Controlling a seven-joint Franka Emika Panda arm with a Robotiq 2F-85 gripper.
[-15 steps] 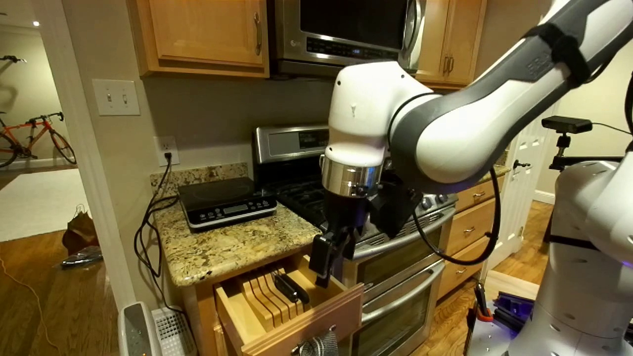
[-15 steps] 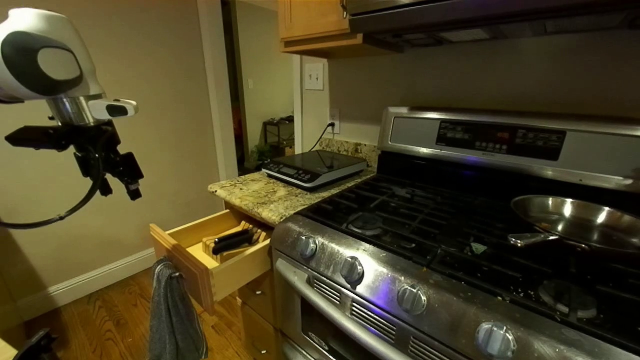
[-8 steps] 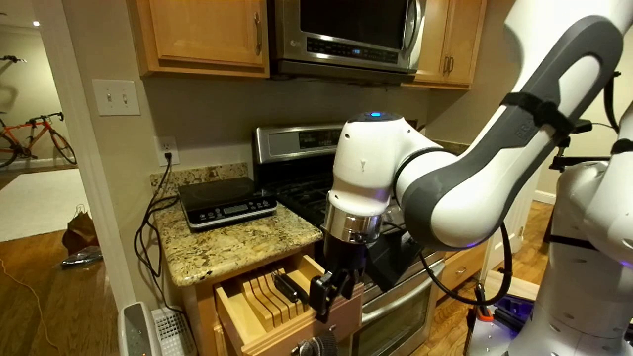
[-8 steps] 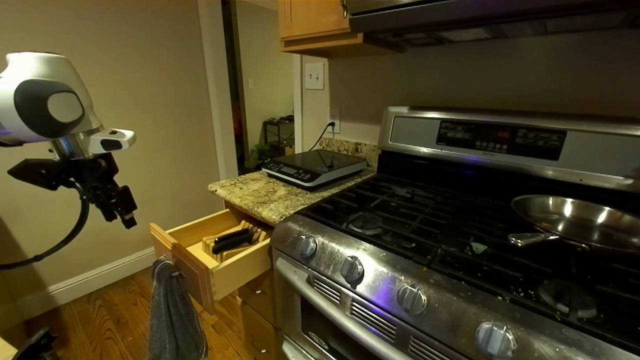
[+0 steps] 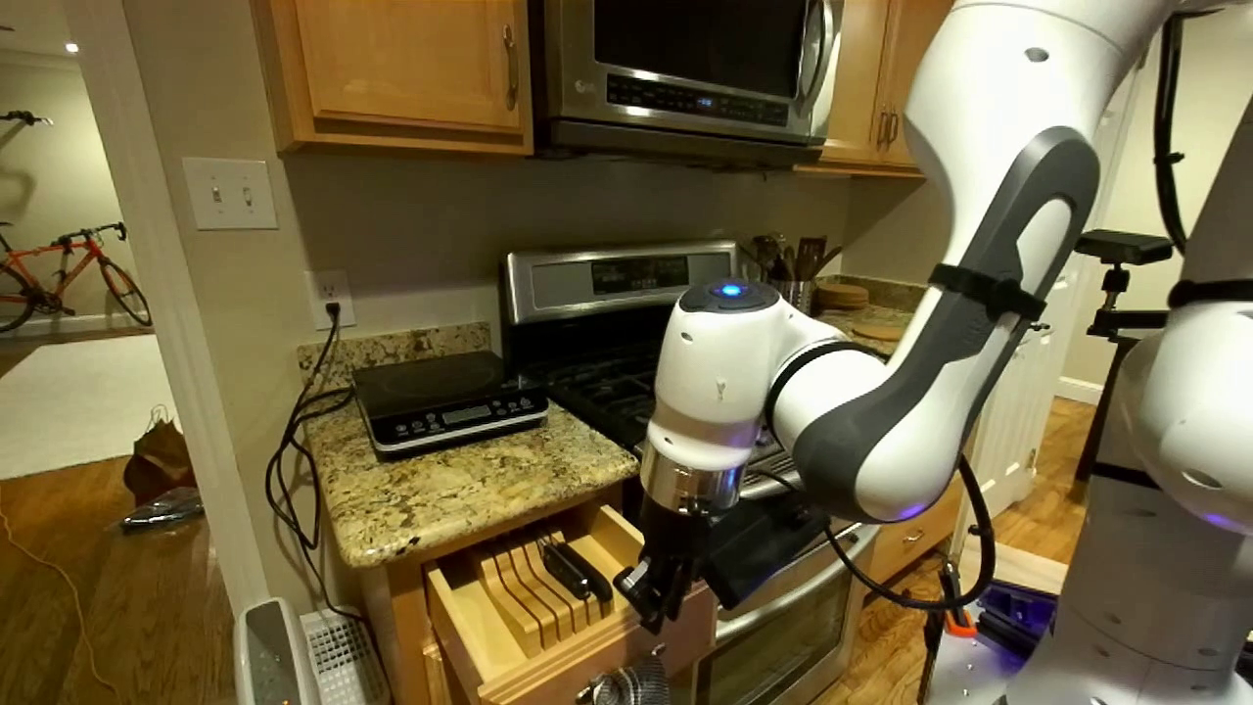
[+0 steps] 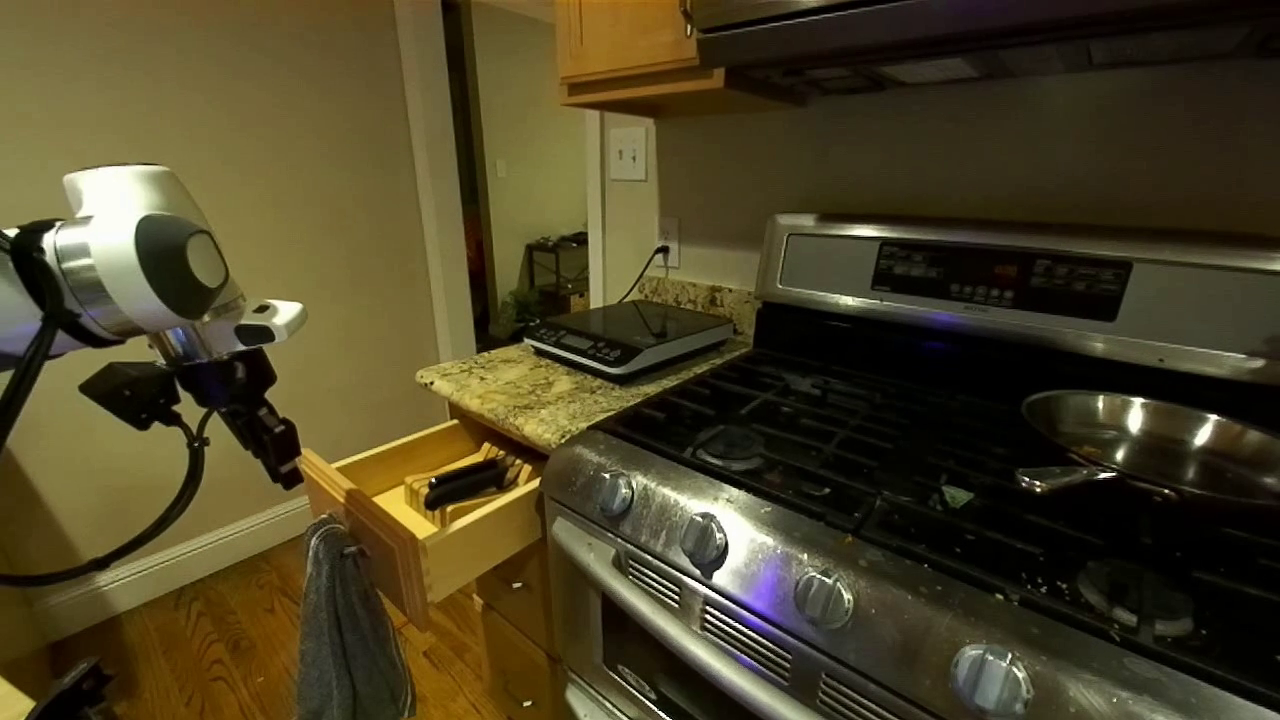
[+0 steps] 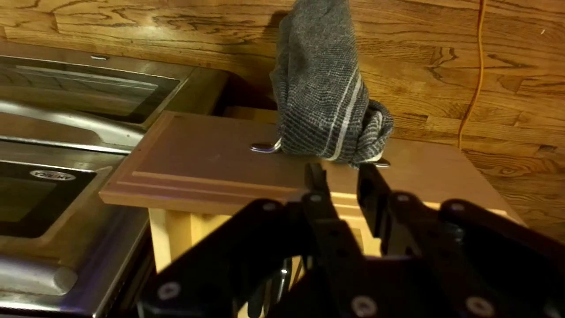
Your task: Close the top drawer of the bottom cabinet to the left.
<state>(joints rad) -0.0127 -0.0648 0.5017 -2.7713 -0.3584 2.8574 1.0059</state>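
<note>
In exterior view, left to right: hand (image 6: pixel 285 477), jaws narrowly apart, holding nothing; towel (image 6: pixel 345 630), below right of hand; drawer (image 6: pixel 470 552), pulled out, just right of hand, contact unclear; cabinet (image 6: pixel 512 640), farther right, lower; stove (image 6: pixel 760 560), well right.
</note>
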